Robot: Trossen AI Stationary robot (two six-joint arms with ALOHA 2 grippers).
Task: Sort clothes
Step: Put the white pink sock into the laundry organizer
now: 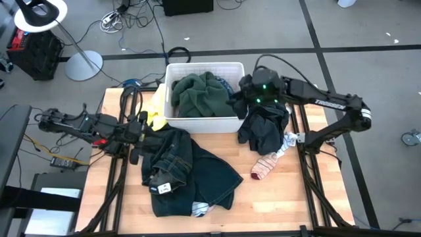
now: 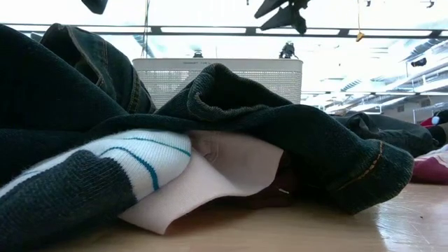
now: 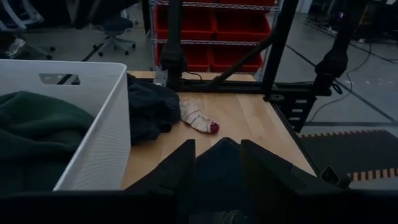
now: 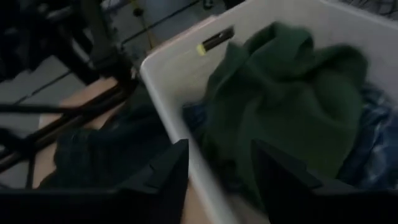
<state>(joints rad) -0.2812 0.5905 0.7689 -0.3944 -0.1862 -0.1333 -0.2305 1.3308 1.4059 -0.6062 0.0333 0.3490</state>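
Right gripper point(image 4: 214, 174): fingers spread, holding nothing, over the bin's point(image 1: 204, 124) right edge.
Green garment point(image 1: 199, 93): in the bin, just ahead of that gripper.
Black cloth point(image 1: 264, 128): on the table below it.
Sock point(image 1: 266, 164): beyond the black cloth.
Left gripper point(image 3: 214, 165): apparently spread over the jeans point(image 1: 181, 168), beside the bin.

Bin point(image 1: 204, 123) sits upper centre of the tabletop point(image 1: 289, 197), hoodie point(image 1: 199, 93) inside it. Jeans point(image 1: 187, 174) spread below and left of the bin, lying over a striped sock point(image 1: 199, 209) at their lower edge. Dark garment point(image 1: 263, 128) just right of the bin, another sock point(image 1: 266, 164) below it. Small garment point(image 1: 156, 115) against the bin's left wall. Left pincer point(image 1: 141, 128) at the jeans' upper left; right pincer point(image 1: 238, 95) over the bin's right rim.
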